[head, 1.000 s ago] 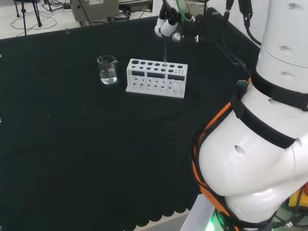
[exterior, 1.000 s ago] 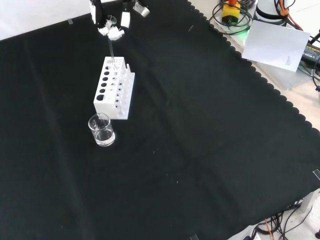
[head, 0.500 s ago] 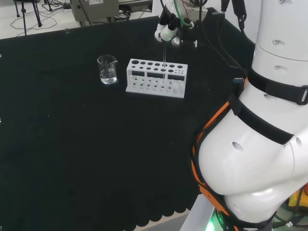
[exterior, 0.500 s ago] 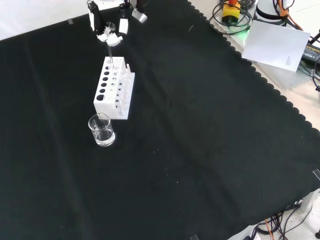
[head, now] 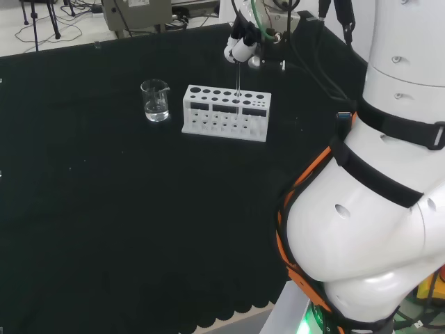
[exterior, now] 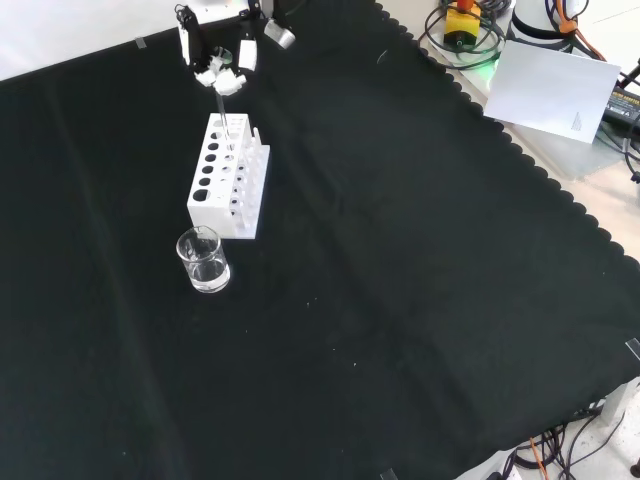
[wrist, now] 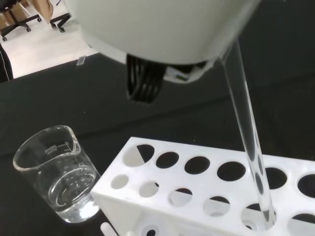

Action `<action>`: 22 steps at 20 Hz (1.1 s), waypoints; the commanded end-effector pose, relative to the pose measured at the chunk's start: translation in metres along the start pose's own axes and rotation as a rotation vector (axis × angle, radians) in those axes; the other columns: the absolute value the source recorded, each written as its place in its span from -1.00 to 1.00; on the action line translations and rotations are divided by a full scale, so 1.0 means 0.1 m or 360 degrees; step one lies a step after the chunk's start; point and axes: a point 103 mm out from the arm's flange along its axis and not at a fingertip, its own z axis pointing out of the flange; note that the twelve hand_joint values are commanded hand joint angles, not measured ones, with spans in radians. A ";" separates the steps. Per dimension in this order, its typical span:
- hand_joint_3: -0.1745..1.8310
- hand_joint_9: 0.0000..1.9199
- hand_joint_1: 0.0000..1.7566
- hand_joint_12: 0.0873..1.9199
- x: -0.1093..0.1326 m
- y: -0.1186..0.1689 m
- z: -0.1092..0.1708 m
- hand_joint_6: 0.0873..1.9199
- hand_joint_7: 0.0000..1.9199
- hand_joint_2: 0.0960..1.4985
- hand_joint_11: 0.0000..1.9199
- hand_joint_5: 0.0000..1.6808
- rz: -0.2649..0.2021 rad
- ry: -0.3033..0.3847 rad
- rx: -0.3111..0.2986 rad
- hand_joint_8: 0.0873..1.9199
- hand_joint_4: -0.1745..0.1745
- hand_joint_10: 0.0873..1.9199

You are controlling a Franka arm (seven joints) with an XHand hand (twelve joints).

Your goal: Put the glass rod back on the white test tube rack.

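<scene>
A black cloth (exterior: 400, 300) covers the whole bench, its scalloped edge running along the 3 o'clock side in the front view, where a white sheet of paper (exterior: 555, 88) and a tangle of cables lie on the pale floor beyond it. In the head view, chair legs and more cabling show past the cloth's far edge, toward 11 o'clock.

On the cloth stands the white test tube rack (head: 226, 113), and just beside it, at its 9 o'clock in the head view, a small clear beaker (head: 155, 100) with a little water in the bottom. In the front view the beaker (exterior: 203, 259) sits at the rack's (exterior: 228, 176) 6 o'clock, close but apart.

The hand (head: 240, 43) hangs directly above the rack, at its 12 o'clock in the head view, fingers curled together around the top of the glass rod (head: 238, 82). The rod stands nearly upright, and the wrist view shows its lower end (wrist: 248, 147) passing down into one of the rack's holes (wrist: 197, 191).

Compared with a second ago, the hand sits a touch lower and farther back over the rack, and the arm's big white links (head: 375, 209) have shifted slightly; rack and beaker have not moved.
</scene>
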 end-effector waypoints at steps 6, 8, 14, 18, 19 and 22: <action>0.22 0.99 0.40 0.10 0.00 -0.03 0.09 -0.40 0.71 -0.58 0.56 0.67 0.0001 0.0027 0.0014 -0.20 -1.00 -0.34; 0.22 0.99 0.40 0.10 0.00 -0.04 0.09 -0.40 0.71 -0.58 0.56 0.67 0.0004 0.0034 0.0008 -0.20 -1.00 -0.34; 0.23 1.00 0.40 0.10 0.00 -0.04 0.08 -0.40 0.71 -0.58 0.56 0.67 0.0007 0.0096 0.0041 -0.20 -1.00 -0.34; 0.06 0.98 0.50 0.08 0.02 -0.03 0.08 -0.34 0.45 -0.37 0.56 0.44 -0.0013 0.0136 0.0075 -0.18 -1.00 -0.30; -0.03 0.98 0.50 0.07 0.03 -0.03 0.08 -0.31 0.43 -0.30 0.57 0.38 -0.0015 0.0140 0.0080 -0.23 -1.00 -0.29; 0.07 0.98 0.61 0.03 0.03 -0.03 0.07 -0.19 0.45 -0.45 0.62 0.17 -0.0013 0.0138 0.0083 -0.40 -1.00 -0.26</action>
